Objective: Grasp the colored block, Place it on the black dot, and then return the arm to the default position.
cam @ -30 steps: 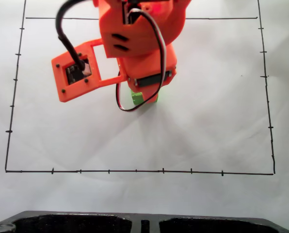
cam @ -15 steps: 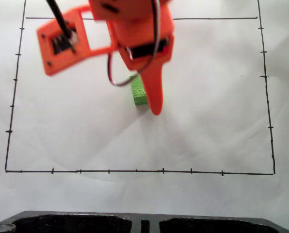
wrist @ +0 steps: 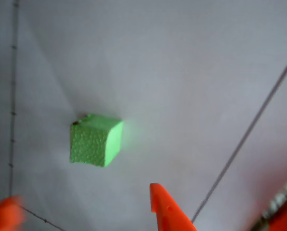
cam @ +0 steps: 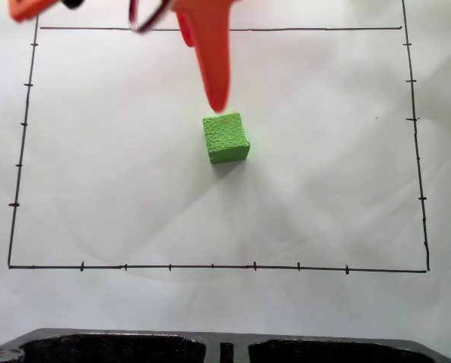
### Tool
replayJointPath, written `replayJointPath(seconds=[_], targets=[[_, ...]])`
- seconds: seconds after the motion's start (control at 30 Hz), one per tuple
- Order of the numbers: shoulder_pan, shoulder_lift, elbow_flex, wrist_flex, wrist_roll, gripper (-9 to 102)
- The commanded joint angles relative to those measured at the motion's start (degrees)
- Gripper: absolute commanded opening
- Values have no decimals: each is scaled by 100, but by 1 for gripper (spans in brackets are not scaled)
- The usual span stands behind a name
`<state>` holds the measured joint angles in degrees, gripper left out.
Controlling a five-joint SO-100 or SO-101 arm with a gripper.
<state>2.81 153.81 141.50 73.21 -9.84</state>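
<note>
The colored block [cam: 225,138], a small green cube with a crackled skin, rests alone on the white paper near the middle of the fixed view. The arm's gripper [cam: 203,72] hangs above and behind it, its long orange finger [cam: 216,83] pointing down at the cube without touching it. In the wrist view the cube [wrist: 95,139] lies beyond the gripper [wrist: 83,204], whose two orange tips stand wide apart with nothing between them: open. A tiny dark speck [wrist: 76,122] shows at the cube's far corner. In the fixed view the black dot is visible on the paper to the right of the cube.
A thin black border line [cam: 210,266] with tick marks frames the paper [cam: 331,189]. A black moulded piece [cam: 135,348] runs along the bottom edge of the fixed view. A dark cable loop [cam: 146,19] hangs at the top.
The arm has risen and drawn back toward the top of the fixed view. The green cube, first covered by the gripper, now sits free on the paper.
</note>
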Motion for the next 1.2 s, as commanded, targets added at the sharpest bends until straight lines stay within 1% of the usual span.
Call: replayJointPath(seconds=[0.0,0.07,0.13,0.27,0.53,0.77,0.97,1.17], targets=[[53,923,492,-53,-158,23],[97,1318,773,-35,-185,17],[123,1591,976,-35,-185,8],[132,1995,1310,-62,-35,0],[185,2725,2057,-466,404,0],[9,3278,2716,-826,686,0],[-141,3331,2909,-1090,721,0],[-264,3349,2927,-1116,606,0]])
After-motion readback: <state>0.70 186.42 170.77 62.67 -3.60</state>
